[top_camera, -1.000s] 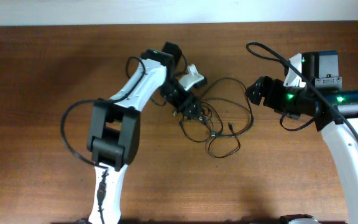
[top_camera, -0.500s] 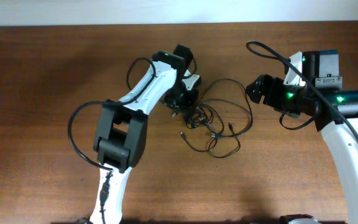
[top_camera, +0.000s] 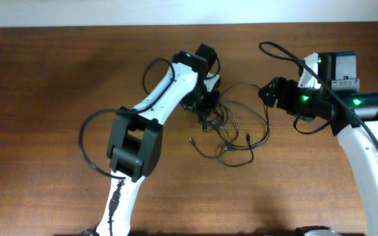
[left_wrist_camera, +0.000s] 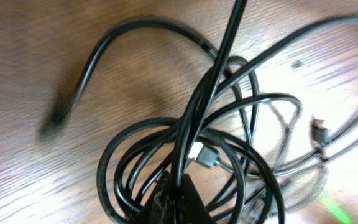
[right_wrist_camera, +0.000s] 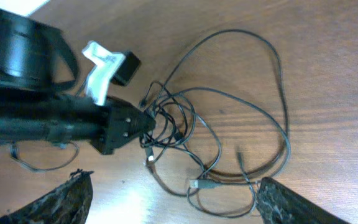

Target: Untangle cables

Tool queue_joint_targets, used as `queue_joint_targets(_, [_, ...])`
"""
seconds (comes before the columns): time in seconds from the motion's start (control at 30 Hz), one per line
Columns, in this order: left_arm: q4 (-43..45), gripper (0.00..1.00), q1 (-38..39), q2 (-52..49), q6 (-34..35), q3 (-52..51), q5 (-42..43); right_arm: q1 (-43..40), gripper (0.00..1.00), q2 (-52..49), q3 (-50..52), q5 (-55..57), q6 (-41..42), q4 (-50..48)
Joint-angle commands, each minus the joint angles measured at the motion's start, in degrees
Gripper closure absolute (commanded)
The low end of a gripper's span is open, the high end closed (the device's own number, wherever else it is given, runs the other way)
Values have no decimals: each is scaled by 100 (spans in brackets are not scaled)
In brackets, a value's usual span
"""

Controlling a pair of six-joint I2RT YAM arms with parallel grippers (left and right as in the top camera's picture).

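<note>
The cables (top_camera: 223, 124) are thin black cords lying in a loose tangle on the wooden table, between the two arms. My left gripper (top_camera: 205, 108) is down at the tangle's left edge. In the left wrist view it (left_wrist_camera: 178, 190) is shut on one black strand (left_wrist_camera: 205, 87), which runs taut up and out of the picture over a coil of loops. My right gripper (top_camera: 270, 93) hovers open to the right of the tangle. In the right wrist view its fingers (right_wrist_camera: 58, 199) stand wide apart above the cords, and a silver plug (right_wrist_camera: 205, 184) lies between them.
Thicker black arm cables (top_camera: 84, 141) (top_camera: 284, 56) loop beside the left arm and arch over the right arm. The table's far edge meets a white wall (top_camera: 110, 13) at the top. Bare wood (top_camera: 38, 98) spreads left of the arms.
My left gripper has closed on a strand and moved only slightly. The right arm has barely moved.
</note>
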State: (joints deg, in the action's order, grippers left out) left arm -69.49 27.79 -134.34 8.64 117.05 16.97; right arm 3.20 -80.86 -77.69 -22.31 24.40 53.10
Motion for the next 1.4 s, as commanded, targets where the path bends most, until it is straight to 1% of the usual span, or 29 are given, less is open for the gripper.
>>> queue_joint_targets(0.0, [-361, 100, -243, 643, 35, 957, 55, 286, 20, -367, -37, -409, 522, -389])
queue_joint_targets(0.07, [-387, 100, -299, 802, 129, 1174, 105, 686, 22, -688, -39, -404, 1034, -925])
queue_joint_targets(0.13, [-323, 100, -398, 846, 474, 1191, 107, 960, 23, -1036, -37, -407, 1521, -1408])
queue_joint_targets(0.2, [-280, 100, -509, 846, 682, 1191, 131, 1117, 24, -1346, -39, -474, 1816, -1880])
queue_joint_targets(0.27, [-186, 100, -557, 846, 682, 1191, 170, 1266, 30, -1659, -39, -555, 2116, -2378])
queue_joint_targets(0.37, [-55, 100, -557, 848, 682, 1191, 190, 1502, 35, -2048, -39, -573, 2286, -2599])
queue_joint_targets(0.43, [61, 100, -562, 848, 682, 1191, 402, 1655, 37, -2267, -39, -553, 2363, -2763])
queue_joint_targets(0.47, [118, 100, -564, 848, 682, 1191, 527, 1672, 40, -2361, -37, -555, 2457, -2848])
queue_joint_targets(0.53, [201, 100, -612, 848, 682, 1261, 800, 1665, 55, -2559, -37, -535, 2564, -2900])
queue_joint_targets(0.6, [181, 100, -767, 848, 680, 1515, 1051, 1665, 74, -2638, -37, -533, 2559, -2892])
queue_joint_targets(0.63, [144, 100, -1008, 848, 680, 1878, 1414, 1659, 96, -2638, -37, -533, 2559, -2894])
queue_joint_targets(0.7, [-26, 100, -1497, 850, 675, 2500, 1801, 1587, 96, -2638, -37, -535, 2430, -2704])
queue_joint_targets(0.77, [-260, 100, -1814, 850, 638, 2855, 1827, 1467, 96, -2638, -37, -529, 2039, -2430])
queue_joint_targets(0.83, [-592, 100, -2166, 850, 243, 3086, 1818, 1303, 96, -2608, -39, -612, 1368, -2153])
queue_joint_targets(0.87, [-793, 100, -2326, 848, 33, 3086, 1718, 1235, 96, -2538, -48, -855, 1025, -2135])
queue_joint_targets(0.9, [-1054, 100, -2459, 846, 0, 3071, 1222, 1172, 96, -2356, -151, -1097, 715, -2000])
queue_joint_targets(0.93, [-1318, 100, -2535, 846, 0, 3040, 348, 1158, 96, -2079, -446, -1023, 402, -1591])
queue_joint_targets(0.97, [-1425, 100, -2535, 846, 0, 3029, -162, 1161, 96, -1928, -704, -1023, 205, -1294])
queue_joint_targets(1.0, [-1550, 100, -2520, 846, 2, 3010, -898, 1158, 96, -1681, -1370, -726, -50, -566])
queue_joint_targets(1.03, [-1637, 100, -2524, 846, 4, 3010, -1602, 1130, 96, -1532, -2068, -42, -177, 173])
queue_joint_targets(1.07, [-1657, 100, -2592, 846, 7, 3010, -2020, 1080, 96, -1482, -2653, 640, -195, 767])
queue_joint_targets(1.13, [-1655, 100, -2791, 846, 7, 3010, -2402, 933, 96, -1469, -3486, 1687, -192, 1561])
queue_joint_targets(1.2, [-1655, 100, -3077, 846, 7, 3010, -2437, 634, 96, -1469, -4157, 2494, -192, 2170])
queue_joint_targets(1.23, [-1659, 100, -3202, 846, 7, 3010, -2433, 479, 96, -1469, -4321, 2603, -192, 2323])
queue_joint_targets(1.27, [-1674, 100, -3270, 846, 7, 3010, -2430, 367, 96, -1469, -4380, 2564, -190, 2369])
queue_joint_targets(1.3, [-1703, 100, -3307, 846, 2, 3010, -2310, 269, 96, -1471, -4385, 2256, -197, 2365])
queue_joint_targets(1.33, [-1709, 100, -3287, 846, -83, 3010, -1998, 308, 96, -1545, -4382, 1963, -315, 2354])
queue_joint_targets(1.37, [-1672, 100, -3235, 846, -369, 3010, -1504, 374, 96, -1622, -4382, 1884, -317, 2358])
